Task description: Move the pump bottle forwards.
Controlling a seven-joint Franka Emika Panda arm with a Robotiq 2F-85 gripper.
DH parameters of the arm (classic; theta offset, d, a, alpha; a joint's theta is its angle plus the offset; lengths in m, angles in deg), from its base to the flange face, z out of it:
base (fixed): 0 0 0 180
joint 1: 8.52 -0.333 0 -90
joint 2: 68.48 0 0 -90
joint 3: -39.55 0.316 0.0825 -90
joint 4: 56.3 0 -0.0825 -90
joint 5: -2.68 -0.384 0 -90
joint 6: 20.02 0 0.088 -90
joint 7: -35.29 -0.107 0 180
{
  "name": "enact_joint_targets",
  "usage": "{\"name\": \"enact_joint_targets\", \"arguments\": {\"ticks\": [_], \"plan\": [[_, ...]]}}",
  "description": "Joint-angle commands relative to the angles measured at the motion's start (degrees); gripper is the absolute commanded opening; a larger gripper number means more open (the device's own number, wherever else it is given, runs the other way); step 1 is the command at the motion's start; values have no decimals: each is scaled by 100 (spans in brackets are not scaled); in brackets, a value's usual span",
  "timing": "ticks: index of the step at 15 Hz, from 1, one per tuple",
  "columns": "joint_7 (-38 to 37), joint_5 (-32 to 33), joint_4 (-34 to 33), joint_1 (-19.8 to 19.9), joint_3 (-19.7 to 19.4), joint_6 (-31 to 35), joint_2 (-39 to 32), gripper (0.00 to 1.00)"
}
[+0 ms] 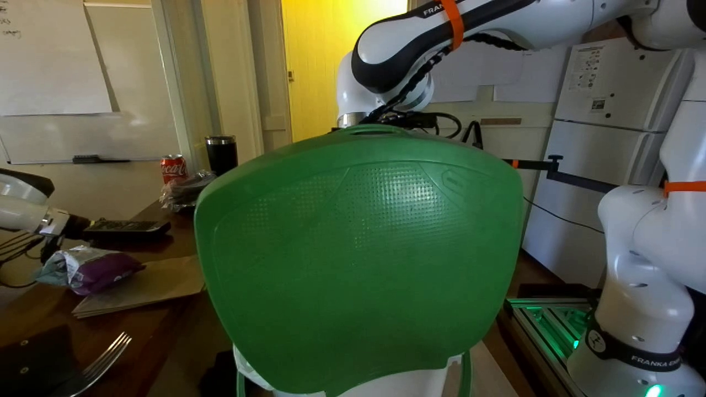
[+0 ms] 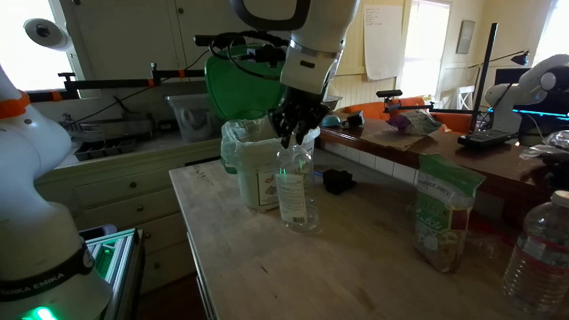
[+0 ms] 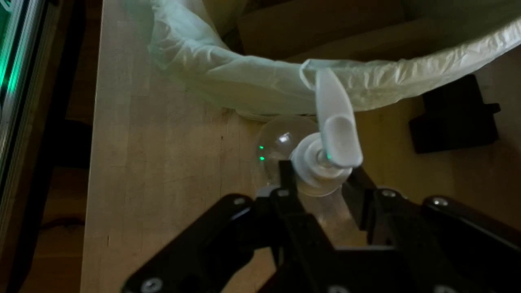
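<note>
In an exterior view, a green lid (image 1: 358, 259) mid-frame hides the clear, white-topped pump bottle (image 2: 291, 195); in the wrist view the part-closed claw (image 3: 320, 171) grips its neck.

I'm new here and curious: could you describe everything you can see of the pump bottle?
The pump bottle looks like clear plastic, with a white pump head and a pale printed label bearing a barcode. It stands roughly upright on the wooden countertop, close beside the lined bin, spout pointing toward it. The gripper appears closed on its collar. Whether it is filled, I can't tell.
</note>
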Motion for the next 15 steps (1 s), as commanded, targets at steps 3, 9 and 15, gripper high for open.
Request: {"name": "enact_joint_targets", "arguments": {"ticks": [3,9,15], "plan": [[118,-129,216,58,-27,-13,-113,9],[224,-182,221,91,-56,-37,-126,10],[510,-179,267,69,-36,-84,-269,88]]}}
